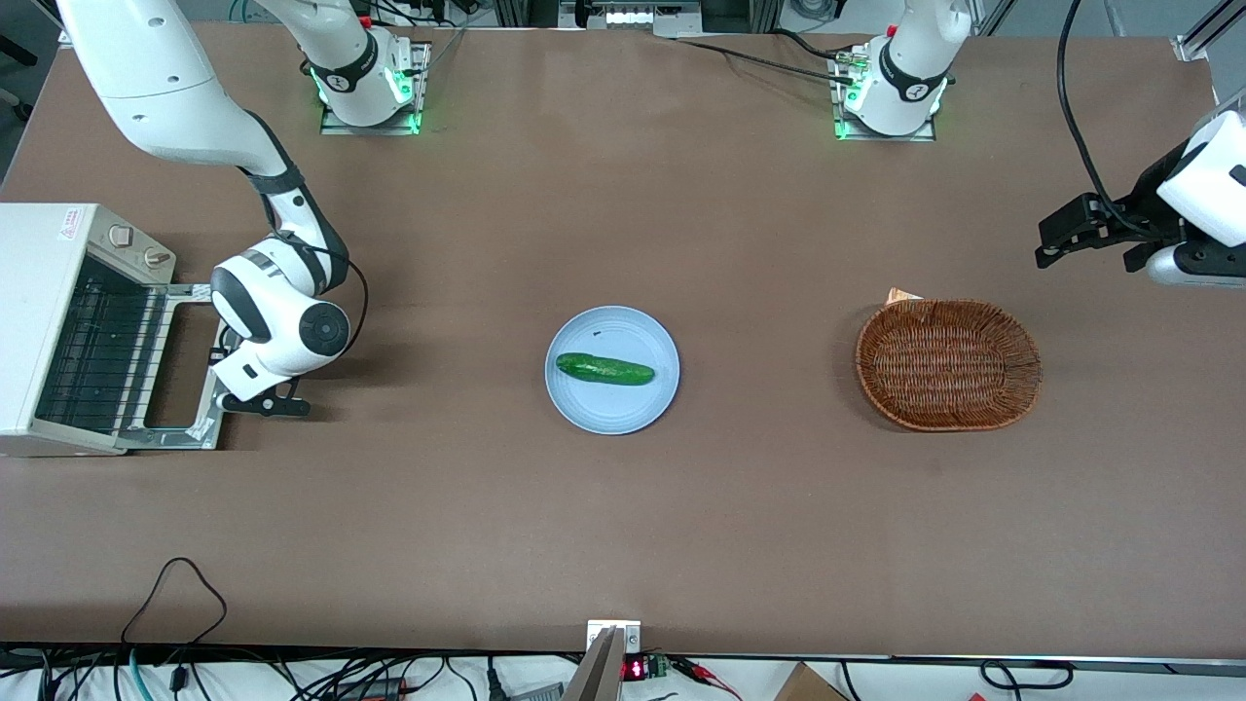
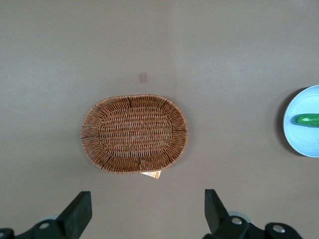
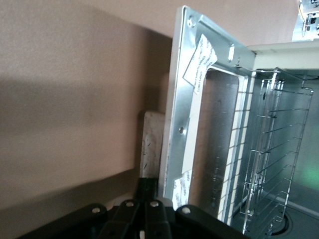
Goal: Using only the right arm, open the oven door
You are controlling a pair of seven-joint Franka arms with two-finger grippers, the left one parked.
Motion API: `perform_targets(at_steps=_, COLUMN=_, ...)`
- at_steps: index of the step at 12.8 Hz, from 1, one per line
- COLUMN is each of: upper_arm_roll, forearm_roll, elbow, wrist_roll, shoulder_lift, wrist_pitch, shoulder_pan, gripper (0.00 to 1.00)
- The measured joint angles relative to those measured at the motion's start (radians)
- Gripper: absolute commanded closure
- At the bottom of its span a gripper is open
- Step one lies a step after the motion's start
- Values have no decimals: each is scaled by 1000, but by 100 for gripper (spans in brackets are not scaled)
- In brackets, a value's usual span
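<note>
The cream-white toaster oven (image 1: 44,292) stands at the working arm's end of the table. Its silver-framed oven door (image 1: 175,435) hangs fully down, lying about level in front of the oven mouth, with the wire rack (image 1: 97,350) exposed. The right arm (image 1: 277,321) bends down over the door's outer edge, and its black gripper (image 1: 224,397) sits at that edge by the handle. In the right wrist view the door frame (image 3: 182,114) stands close by, the pale handle bar (image 3: 149,144) just ahead of the gripper (image 3: 151,191). The fingers are pressed together with no gap.
A light blue plate (image 1: 584,409) with a green cucumber (image 1: 604,369) sits mid-table. A brown wicker basket (image 1: 947,363) lies toward the parked arm's end; it also shows in the left wrist view (image 2: 134,133). Cables trail along the table's near edge.
</note>
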Motion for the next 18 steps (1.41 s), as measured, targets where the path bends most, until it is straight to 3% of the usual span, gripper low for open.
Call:
perform_targets(at_steps=3, upper_arm_roll=1, forearm_roll=8, elbow=1, wrist_roll=0, shoulder_lift=9, wrist_pitch=0, shoulder_pan=-1, gripper=99)
perform_targets(at_steps=8, upper_arm_roll=18, forearm_roll=151, elbow=37, wrist_roll=-8, shoulder_lift=8, wrist_pitch=-4, shoulder_pan=10, gripper=97)
perform_targets(at_steps=9, upper_arm_roll=25, forearm_roll=188, elbow=50, wrist_roll=-14, shoulder_lift=5, wrist_pitch=-9, shoulder_pan=14, gripper=90)
perform_targets(at_steps=10, upper_arm_roll=36, forearm_roll=225, elbow=62, wrist_roll=-22, shoulder_lift=-4, wrist_pitch=-19, shoulder_pan=18, gripper=60)
perform_targets(at_steps=11, upper_arm_roll=50, forearm_roll=262, elbow=73, wrist_roll=-34, shoulder_lift=-22, wrist_pitch=-40, shoulder_pan=19, gripper=1)
perform_targets(at_steps=14, upper_arm_roll=71, forearm_roll=453, elbow=115, wrist_roll=-138, shoulder_lift=-95, wrist_pitch=-109, shoulder_pan=21, gripper=0)
perform_targets(at_steps=18, upper_arm_roll=85, forearm_roll=673, elbow=275, wrist_roll=-251, shoulder_lift=-141, wrist_pitch=-352, shoulder_pan=21, gripper=0)
